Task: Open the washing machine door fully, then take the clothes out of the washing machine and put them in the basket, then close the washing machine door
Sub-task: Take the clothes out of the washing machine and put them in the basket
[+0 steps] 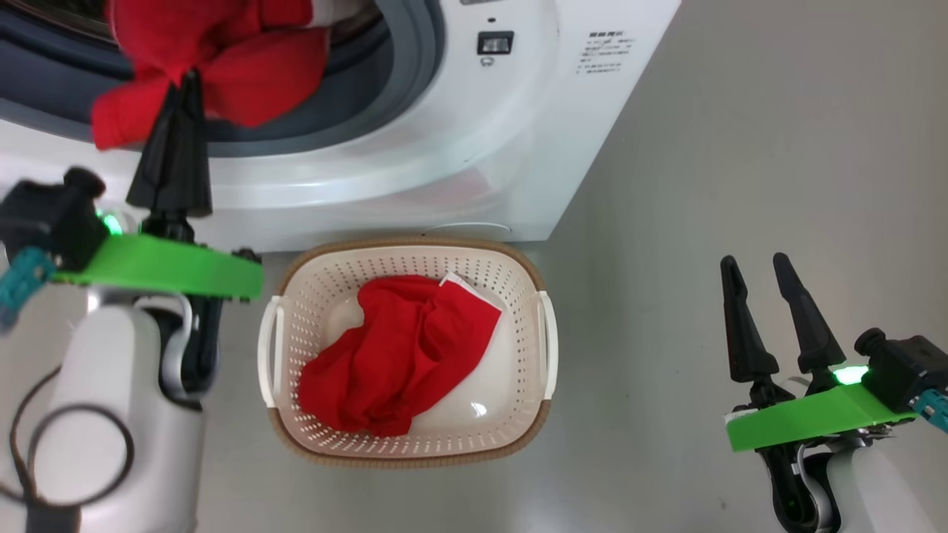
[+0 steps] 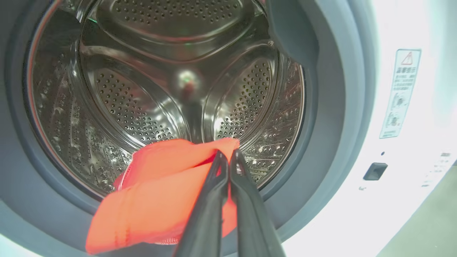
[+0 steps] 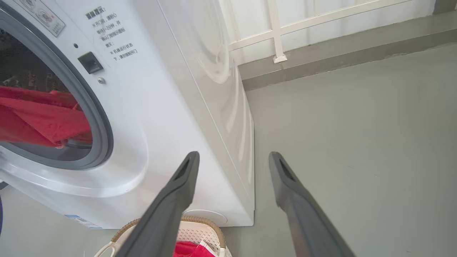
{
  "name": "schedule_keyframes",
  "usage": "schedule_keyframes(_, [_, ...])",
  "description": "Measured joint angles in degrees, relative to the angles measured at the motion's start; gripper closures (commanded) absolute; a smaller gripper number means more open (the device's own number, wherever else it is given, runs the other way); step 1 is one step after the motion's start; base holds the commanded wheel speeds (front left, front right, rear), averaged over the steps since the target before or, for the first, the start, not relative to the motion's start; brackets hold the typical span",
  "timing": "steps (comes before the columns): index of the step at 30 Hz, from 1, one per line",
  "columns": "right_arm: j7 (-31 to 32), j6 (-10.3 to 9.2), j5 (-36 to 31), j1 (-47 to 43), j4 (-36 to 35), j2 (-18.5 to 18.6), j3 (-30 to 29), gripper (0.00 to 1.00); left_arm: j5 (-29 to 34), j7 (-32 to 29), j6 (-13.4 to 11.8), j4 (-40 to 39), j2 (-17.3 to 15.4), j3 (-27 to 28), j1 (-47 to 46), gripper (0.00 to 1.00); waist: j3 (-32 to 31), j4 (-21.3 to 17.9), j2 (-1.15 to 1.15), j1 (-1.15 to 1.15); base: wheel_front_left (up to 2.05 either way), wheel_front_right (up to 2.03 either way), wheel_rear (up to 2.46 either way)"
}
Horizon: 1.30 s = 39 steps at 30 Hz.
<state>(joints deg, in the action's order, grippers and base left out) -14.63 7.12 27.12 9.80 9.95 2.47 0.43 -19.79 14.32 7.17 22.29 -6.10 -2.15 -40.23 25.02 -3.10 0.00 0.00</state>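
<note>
**Current state**

The left gripper (image 1: pixel 189 83) has its fingers pressed together, pinching a fold of a red garment (image 1: pixel 222 59) at the mouth of the washing machine (image 1: pixel 518 111). The garment lies across the grey gasket (image 2: pixel 332 107), partly inside the steel drum (image 2: pixel 142 89) and partly outside it. The right gripper (image 1: pixel 755 260) has its fingers spread and holds nothing. It hangs above the floor (image 1: pixel 740 148), well to the right of the basket (image 1: pixel 311 296).

The basket stands on the floor directly in front of the machine and holds a second garment (image 1: pixel 392 355). The drum behind the held piece appears empty, though the fabric hides its lower front.

**Risks from this point**
- The pinch takes only a thin edge. The weight of the trailing cloth can pull it free, so that it drops on the floor short of the basket.
- Trailing fabric can drag and snag on the gasket lip.
- A release too far left leaves the garment over the basket rim.
- Cloth left across the gasket would block door closure.
</note>
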Motion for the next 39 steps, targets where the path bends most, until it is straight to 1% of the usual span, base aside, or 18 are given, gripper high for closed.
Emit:
schedule_keyframes(13, [0.0, 0.0, -0.5, -1.7, -0.1, 0.0, -0.3, 0.0, -1.2, 0.4, 0.0, -18.5, 0.4, -0.3, 11.8, 1.0, -2.0, 1.1, 0.0, 0.0, 0.0, 0.0, 0.0])
schedule_keyframes(21, [0.0, 0.0, -0.9, -1.7, -0.2, 0.0, -0.4, 0.0, -1.4, 0.4, 0.0, -28.8, 1.2, 0.1, 16.0, 1.0, -1.7, 1.3, 0.0, 0.0, 0.0, 0.0, 0.0])
schedule_keyframes(24, [0.0, 0.0, -0.9, -1.7, -0.2, 0.0, -0.4, 0.0, -1.4, 0.4, 0.0, -30.8, 1.6, 0.0, 17.0, 1.0, -1.4, 1.4, 0.0, 0.0, 0.0, 0.0, 0.0])
schedule_keyframes(27, [0.0, 0.0, -0.9, -1.7, -0.2, 0.0, -0.3, 0.0, -1.4, 0.4, 0.0, -30.3, 1.7, -0.8, 17.7, 1.0, -1.1, 1.4, 0.0, 0.0, 0.0, 0.0, 0.0])
schedule_keyframes(31, [0.0, 0.0, -0.9, -1.6, -0.1, 0.0, -0.1, 0.0, -1.8, 0.4, 0.0, -26.0, 2.0, -3.0, 18.4, 1.0, -0.5, 1.2, 0.0, 0.0, 0.0, 0.0, 0.0])
schedule_keyframes(39, [0.0, 0.0, -0.9, -0.8, -0.3, 0.0, 0.4, 0.0, -3.1, 0.4, 0.0, -11.7, 2.0, -7.6, 18.7, 1.0, 1.3, 0.3, 0.0, 0.0, 0.0, 0.0, 0.0])
